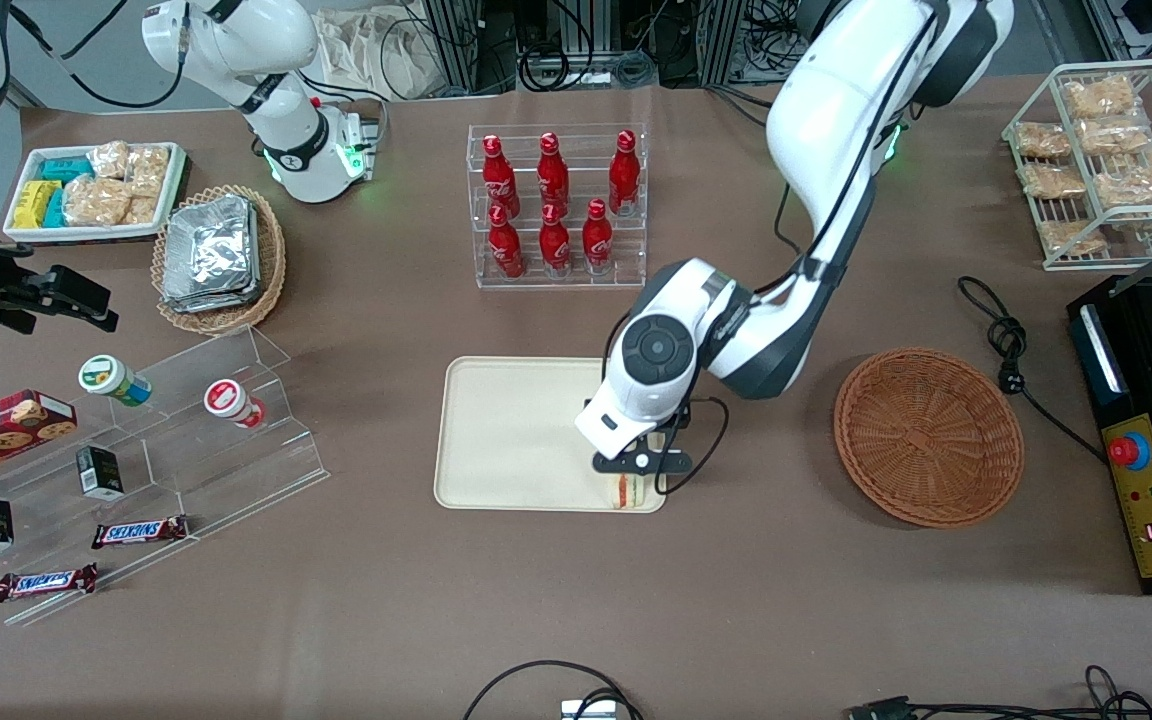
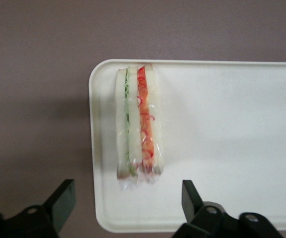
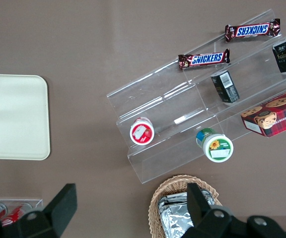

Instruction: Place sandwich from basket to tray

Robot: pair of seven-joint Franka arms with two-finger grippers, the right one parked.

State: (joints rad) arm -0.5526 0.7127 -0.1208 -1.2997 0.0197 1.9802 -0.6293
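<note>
The sandwich, a film-wrapped wedge of pale bread with red and green filling, is seen lying on the smooth cream tray, at the corner nearest the front camera. The pincer is held just above it, fingers apart. Release is judged done; a straight lift clear is called for. The woven basket sits empty on the tabletop

My pincer hangs wide open over the small white-bread sandwich, not touching it. Most of the big flat cream tray is bare. The red bottles stand close together.
</note>
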